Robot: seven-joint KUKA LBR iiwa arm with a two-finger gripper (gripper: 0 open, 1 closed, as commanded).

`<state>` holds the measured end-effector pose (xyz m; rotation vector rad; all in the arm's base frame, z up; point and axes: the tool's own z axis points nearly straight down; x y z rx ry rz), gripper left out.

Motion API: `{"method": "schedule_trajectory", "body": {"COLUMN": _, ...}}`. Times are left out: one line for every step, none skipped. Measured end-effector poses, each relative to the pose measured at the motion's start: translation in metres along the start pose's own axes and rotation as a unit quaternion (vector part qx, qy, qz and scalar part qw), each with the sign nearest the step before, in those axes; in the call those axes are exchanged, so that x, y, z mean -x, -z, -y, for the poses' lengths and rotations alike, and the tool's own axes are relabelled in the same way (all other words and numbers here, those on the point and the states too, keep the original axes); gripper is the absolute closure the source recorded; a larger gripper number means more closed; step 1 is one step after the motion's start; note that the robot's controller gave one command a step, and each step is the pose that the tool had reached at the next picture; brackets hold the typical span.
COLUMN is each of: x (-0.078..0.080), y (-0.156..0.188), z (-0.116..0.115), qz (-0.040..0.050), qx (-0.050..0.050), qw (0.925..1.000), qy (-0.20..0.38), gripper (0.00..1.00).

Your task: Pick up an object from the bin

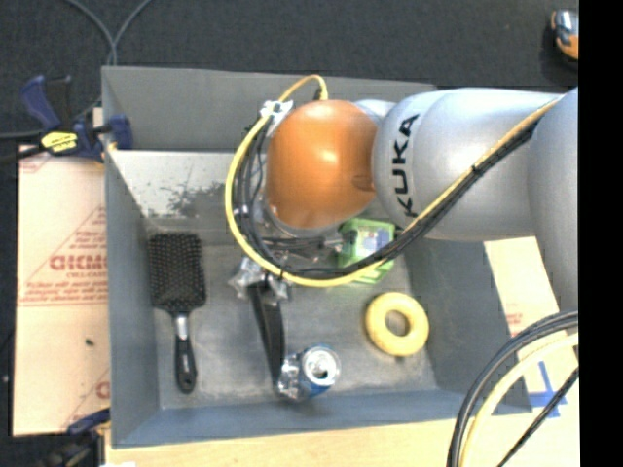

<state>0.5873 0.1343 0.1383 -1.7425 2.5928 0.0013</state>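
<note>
My gripper [255,278] hangs below the orange wrist cover, over the middle of the bin. A long black tool [269,334] with metal ends lies straight under it and runs toward the near wall. Whether the gripper touches the tool I cannot tell. At the tool's near end rests a small blue and silver can [317,367], seen end on. A green packet [364,244] lies just right of the gripper, half hidden by the arm.
A black hairbrush [177,295] lies along the left side, bristles up and handle toward the near wall. A yellow tape roll [396,324] lies flat at the right. The arm and its cables cover the far right part of the bin.
</note>
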Motion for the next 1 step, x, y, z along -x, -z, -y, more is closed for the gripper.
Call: {"method": "schedule_trajectory", "body": {"x": -0.0002, "y": 0.0046, "z": -0.0001, "qz": 0.0002, "qx": 0.000, "qw": 1.0000, "qy": -0.001, "gripper": 1.00}}
